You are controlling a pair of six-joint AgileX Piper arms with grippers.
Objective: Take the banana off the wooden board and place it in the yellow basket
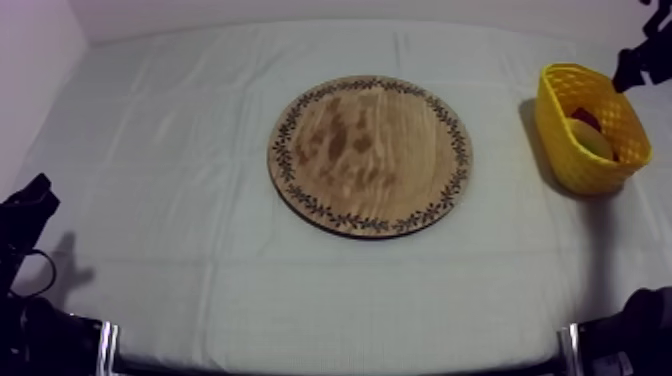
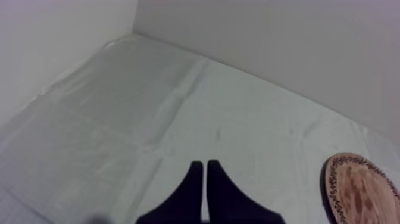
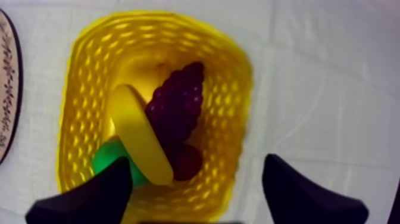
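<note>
The round wooden board [image 1: 370,155] lies bare at the table's middle. The yellow basket [image 1: 565,150] stands at the right with the banana [image 1: 592,140] inside it. In the right wrist view the banana [image 3: 140,140] rests in the basket [image 3: 238,77] against a bunch of grapes [image 3: 178,101], above a green pear [image 3: 107,158] and a small red fruit [image 3: 187,164]. My right gripper [image 3: 196,159] hangs open over the basket, nothing between its fingers; from above it [image 1: 633,68] is at the basket's far side. My left gripper [image 2: 205,170] is shut, low at the left [image 1: 30,205].
The board's edge [image 3: 6,89] lies just beside the basket. In the left wrist view the board's rim [image 2: 360,187] is off to one side, with wrinkled cloth and a white wall beyond. Open cloth surrounds the board.
</note>
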